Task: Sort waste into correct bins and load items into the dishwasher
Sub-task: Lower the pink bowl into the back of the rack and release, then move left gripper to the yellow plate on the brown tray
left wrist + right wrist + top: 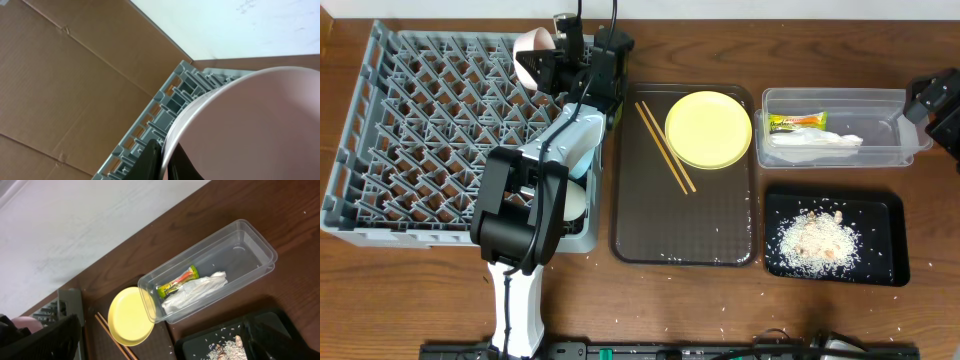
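Only at left wrist, jaws pinching white bowl (250, 125) rim

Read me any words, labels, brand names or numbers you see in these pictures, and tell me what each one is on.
Snack wrapper in the clear tub: it has dark print, too small and blurred to read in either view that shows it.
No lettering shows on the dish rack, white bowl, brown tray, yellow plate, black tray or cardboard.
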Robot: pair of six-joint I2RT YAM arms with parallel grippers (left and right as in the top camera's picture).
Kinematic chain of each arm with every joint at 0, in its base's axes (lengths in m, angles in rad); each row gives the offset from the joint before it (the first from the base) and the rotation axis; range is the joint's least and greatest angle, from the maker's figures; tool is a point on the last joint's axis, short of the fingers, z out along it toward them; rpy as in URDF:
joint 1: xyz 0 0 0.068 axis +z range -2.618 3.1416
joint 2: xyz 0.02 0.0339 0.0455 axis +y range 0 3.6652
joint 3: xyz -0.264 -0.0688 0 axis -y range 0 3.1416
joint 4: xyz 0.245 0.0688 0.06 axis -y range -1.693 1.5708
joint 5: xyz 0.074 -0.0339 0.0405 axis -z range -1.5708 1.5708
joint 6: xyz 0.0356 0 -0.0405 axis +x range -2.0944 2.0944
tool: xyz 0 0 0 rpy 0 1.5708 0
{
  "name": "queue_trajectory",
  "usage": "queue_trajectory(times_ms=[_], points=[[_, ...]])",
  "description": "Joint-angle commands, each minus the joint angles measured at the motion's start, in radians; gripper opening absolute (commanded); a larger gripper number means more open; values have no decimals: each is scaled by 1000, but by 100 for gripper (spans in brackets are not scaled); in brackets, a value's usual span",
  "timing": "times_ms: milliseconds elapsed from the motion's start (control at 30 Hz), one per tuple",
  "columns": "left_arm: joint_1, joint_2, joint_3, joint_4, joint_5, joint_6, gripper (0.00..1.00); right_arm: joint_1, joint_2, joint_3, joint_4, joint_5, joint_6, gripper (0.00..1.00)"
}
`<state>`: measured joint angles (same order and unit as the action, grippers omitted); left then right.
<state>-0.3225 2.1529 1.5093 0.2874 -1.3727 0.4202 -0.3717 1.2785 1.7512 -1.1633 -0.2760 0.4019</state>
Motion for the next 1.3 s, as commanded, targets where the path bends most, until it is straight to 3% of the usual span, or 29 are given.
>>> queue_trajectory(times_ms=[0,700,900,1267], points=[[4,14,-22,-2,0,9,8,-7,0,0,-2,-1,2,99],[-81,15,-97,-66,-12,9,8,-7,0,0,-2,-1,2,99],[-108,14,-96,-65,-43,14,40,-7,0,0,-2,-1,2,99],[-163,-72,-95,-66,-15,25,56,-7,0,0,-2,-1,2,99]])
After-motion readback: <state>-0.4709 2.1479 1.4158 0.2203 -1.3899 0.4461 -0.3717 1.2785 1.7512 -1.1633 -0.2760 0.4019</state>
